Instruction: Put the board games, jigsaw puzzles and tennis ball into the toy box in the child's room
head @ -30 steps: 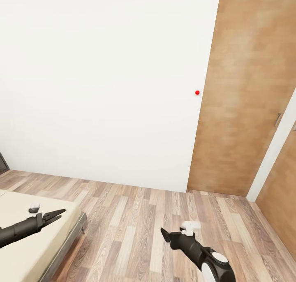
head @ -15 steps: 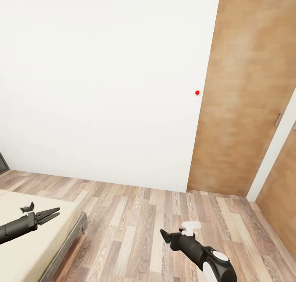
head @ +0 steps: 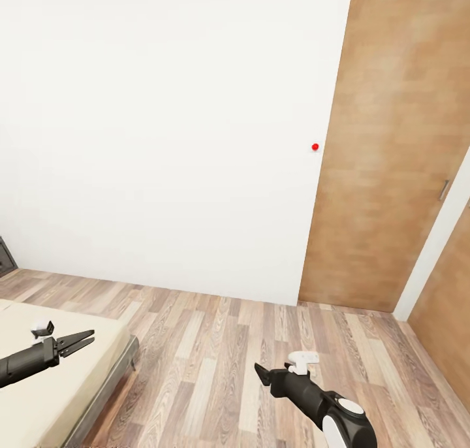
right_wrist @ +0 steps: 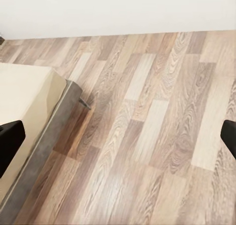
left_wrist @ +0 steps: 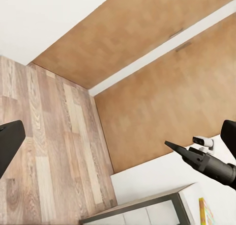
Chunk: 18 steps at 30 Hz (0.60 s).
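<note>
The corner of the bed [head: 72, 396] sits at the lower left of the head view, its beige mattress bare where it shows; the right wrist view has the mattress [right_wrist: 22, 95] with its grey frame too. My left gripper [head: 90, 338] hovers open over that mattress corner, empty. Above the wood floor my right gripper [head: 261, 373] is open and empty, and the left wrist view catches it from the side [left_wrist: 170, 145]. The tennis ball and toy box are out of view. A thin yellow-green sliver [left_wrist: 204, 210] is too small to identify.
A white wall [head: 163, 141] faces me, with a small red dot [head: 315, 147] near a closed wooden door [head: 385, 160] on the right. Wood-plank floor [head: 209, 356] stretches between the bed and the door. A grey-framed white piece of furniture [left_wrist: 142, 210] shows in the left wrist view.
My left gripper has drawn back a little to the left over the mattress and rolled at the wrist. The head camera has shifted slightly. The right arm has barely moved.
</note>
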Available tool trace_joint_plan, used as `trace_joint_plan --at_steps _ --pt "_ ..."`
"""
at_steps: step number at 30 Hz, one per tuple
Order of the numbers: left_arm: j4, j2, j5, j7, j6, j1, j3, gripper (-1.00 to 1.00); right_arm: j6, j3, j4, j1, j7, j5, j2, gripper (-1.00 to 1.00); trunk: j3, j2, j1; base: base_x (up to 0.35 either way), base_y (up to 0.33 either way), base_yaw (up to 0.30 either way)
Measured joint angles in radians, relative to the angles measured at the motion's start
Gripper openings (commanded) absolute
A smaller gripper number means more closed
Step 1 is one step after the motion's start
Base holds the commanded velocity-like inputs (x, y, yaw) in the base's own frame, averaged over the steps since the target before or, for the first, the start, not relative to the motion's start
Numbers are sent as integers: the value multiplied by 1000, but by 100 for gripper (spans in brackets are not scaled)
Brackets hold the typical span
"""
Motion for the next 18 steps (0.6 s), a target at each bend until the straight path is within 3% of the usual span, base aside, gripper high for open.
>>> trace_joint_plan --at_steps 10,18 --pt "0 0 0 0 -1 0 -1 100 3 5 0 0 0 -1 2 100 -10 0 0 10 -11 169" --pt "0 0 -1 3 0 0 -1 100 4 0 1 0 0 -2 1 100 -20 0 0 127 -98 181"
